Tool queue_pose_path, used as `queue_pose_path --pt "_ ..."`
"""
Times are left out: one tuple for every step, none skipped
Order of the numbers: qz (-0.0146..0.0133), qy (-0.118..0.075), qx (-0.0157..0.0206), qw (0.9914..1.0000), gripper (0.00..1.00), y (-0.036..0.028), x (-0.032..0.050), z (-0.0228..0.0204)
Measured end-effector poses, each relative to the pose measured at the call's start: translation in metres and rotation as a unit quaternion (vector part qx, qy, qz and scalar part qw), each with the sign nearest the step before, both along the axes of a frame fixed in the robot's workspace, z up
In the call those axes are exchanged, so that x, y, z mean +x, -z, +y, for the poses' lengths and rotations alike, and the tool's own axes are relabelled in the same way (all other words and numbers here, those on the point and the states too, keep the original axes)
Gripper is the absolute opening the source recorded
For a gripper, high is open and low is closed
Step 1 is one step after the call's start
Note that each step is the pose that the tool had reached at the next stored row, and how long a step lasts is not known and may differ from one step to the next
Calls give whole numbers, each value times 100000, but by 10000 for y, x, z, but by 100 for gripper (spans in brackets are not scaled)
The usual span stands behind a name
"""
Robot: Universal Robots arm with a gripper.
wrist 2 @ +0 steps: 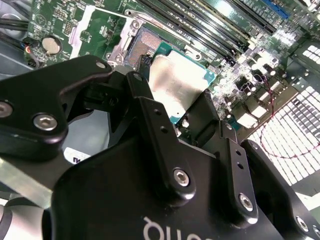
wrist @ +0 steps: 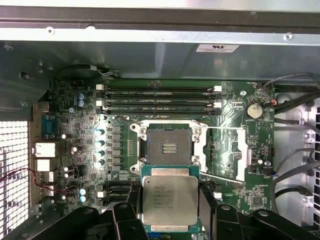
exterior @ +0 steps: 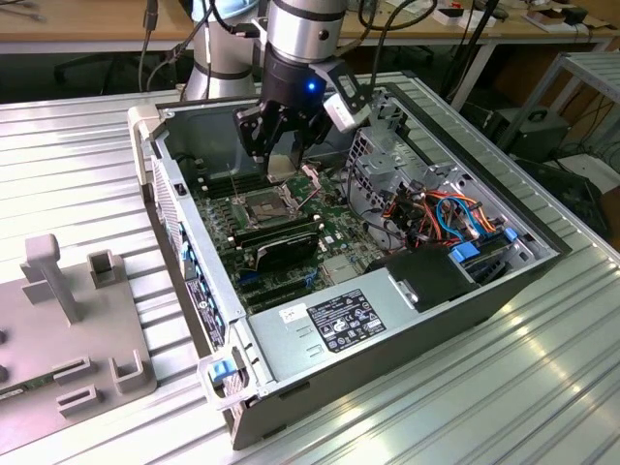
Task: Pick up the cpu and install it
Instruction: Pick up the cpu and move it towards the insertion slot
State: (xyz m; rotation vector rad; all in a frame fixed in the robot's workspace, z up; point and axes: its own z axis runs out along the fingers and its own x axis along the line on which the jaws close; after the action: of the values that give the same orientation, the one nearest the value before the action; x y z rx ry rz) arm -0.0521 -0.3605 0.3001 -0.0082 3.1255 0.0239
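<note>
Holding the cpu [wrist: 170, 201] clamped by two opposite edges, your gripper [exterior: 289, 163] hangs over the circuit board [wrist: 75, 131]. Just ahead of the gripper lies the socket [wrist: 169, 146], open and empty. Pickup looks done; the cpu is not yet seated.

1. Exterior view: I log bright, even overhead room light. Pale glare bands lie on the ribbed table [exterior: 523, 387], well away from the socket [exterior: 262, 205]. The socket sits in the arm's shade, with a blue lamp [exterior: 310, 87] glowing above it.
2. Second wrist view: the cpu [wrist 2: 180, 85] lid is washed pale just beside the socket. The vent grille [wrist 2: 300, 130] beyond is blown white.
3. First wrist view: I see capacitor tops [wrist: 100, 147] glinting beside the socket. The case wall [wrist: 150, 55] beyond is duller.
</note>
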Motion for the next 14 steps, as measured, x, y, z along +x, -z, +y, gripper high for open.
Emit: queue_pose_path --pt "5 4 1 100000 55 18 -3 2" --pt "6 -1 -5 100000 55 49 -5 6" --pt "4 -9 -1 100000 55 79 -5 9" --pt "4 -5 -2 100000 55 96 -5 11" --pt "3 0 -1 100000 55 115 -5 12" --pt "6 -3 -2 100000 55 131 -5 13" --pt "2 -3 -2 100000 55 137 -5 14" --pt "10 -3 -14 100000 55 137 -5 13" --pt "10 0 -18 100000 55 138 -6 13" --pt "-2 -2 9 100000 55 145 -5 14" --pt "-2 0 8 100000 55 156 -5 14" --pt "4 -1 -4 100000 55 178 -6 14" --pt "6 0 -10 100000 55 193 -6 13" --pt "13 1 -17 100000 55 193 -6 13"
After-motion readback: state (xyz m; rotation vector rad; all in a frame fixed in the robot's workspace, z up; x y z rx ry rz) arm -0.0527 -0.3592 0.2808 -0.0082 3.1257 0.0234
